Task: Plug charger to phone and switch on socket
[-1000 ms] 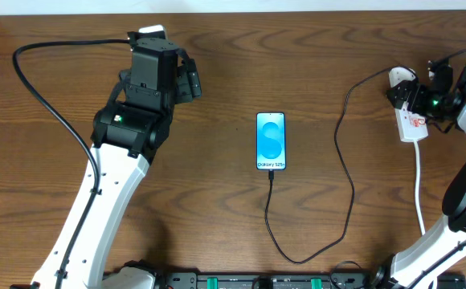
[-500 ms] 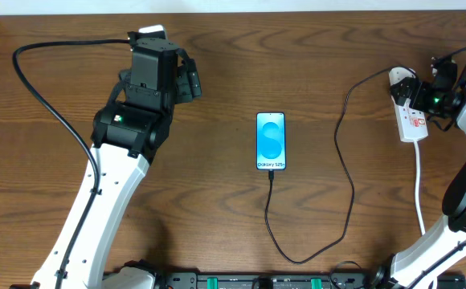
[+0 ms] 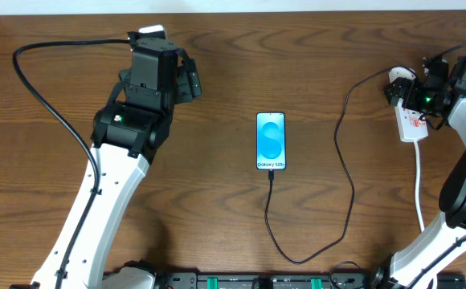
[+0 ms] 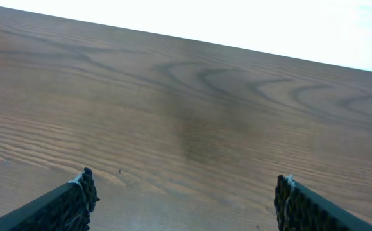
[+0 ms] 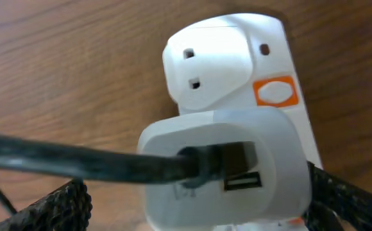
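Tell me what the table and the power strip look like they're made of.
Table: likely wood or wood-look laminate, matte brown, swirling grain lines. Power strip: probably moulded plastic, smooth white, slightly glossy, with rounded edges and soft highlights.

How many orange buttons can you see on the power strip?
1: an orange button on the socket, beside its empty outlet; the white adapter may hide more.

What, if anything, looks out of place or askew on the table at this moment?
Nothing stands out. The phone lies flat and square, screen lit, with the charger meeting its bottom edge and looping loosely across to a white adapter seated in the socket. No damage or spill shows.
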Controlling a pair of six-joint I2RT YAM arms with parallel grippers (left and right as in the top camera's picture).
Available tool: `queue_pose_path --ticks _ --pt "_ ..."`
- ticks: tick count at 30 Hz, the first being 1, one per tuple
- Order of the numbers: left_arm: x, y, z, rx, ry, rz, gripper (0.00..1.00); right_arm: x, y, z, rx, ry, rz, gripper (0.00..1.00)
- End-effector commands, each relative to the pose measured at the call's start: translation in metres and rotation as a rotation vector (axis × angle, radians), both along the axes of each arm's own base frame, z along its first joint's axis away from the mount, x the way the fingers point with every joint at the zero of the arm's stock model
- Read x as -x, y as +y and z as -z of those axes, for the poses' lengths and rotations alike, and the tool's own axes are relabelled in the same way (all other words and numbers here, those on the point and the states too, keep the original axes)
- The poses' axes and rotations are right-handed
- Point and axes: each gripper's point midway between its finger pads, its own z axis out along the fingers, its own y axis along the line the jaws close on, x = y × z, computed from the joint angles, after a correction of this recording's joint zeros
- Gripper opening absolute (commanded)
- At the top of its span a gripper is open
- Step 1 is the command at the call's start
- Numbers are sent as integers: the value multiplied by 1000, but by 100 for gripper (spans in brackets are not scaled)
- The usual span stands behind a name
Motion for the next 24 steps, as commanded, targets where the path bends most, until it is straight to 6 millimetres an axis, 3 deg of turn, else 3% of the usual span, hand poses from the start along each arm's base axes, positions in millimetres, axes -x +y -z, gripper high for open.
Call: queue_pose_path --ticks 1,24 --pt "1 2 -6 -11 -15 -3 90 5 14 24 -54 56 -1 99" --pt "1 2 -6 -11 -15 -3 90 13 43 17 -214 64 -77 99"
